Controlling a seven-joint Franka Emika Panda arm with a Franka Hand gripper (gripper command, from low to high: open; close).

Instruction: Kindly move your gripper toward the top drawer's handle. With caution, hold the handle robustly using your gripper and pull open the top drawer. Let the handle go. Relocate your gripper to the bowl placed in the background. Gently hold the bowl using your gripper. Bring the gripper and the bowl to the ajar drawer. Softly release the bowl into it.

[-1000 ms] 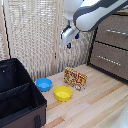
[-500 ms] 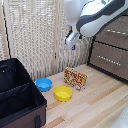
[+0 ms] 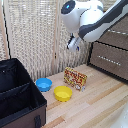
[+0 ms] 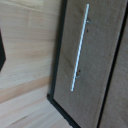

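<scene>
Exterior view first: the white robot arm (image 3: 95,20) reaches in from the upper part of the exterior view's right, with the gripper (image 3: 73,45) hanging in the air in front of the slatted blind (image 3: 35,35), well above the wooden table (image 3: 95,102). Its fingers are apart. The dresser stands at the exterior view's right; its top drawer (image 3: 117,36) is closed, and the lower drawer (image 3: 107,60) sits beneath it. The blue bowl (image 3: 44,84) rests on the table near the black box (image 3: 17,97), just beside the yellow bowl (image 3: 63,93), with a printed carton (image 3: 75,78) standing close by. From the wrist view, a grey-brown drawer front in a dark frame fills much of the picture, its slim silver handle (image 4: 80,47) running across it, with light wood beside it; a dark fingertip shows at the left edge there.
</scene>
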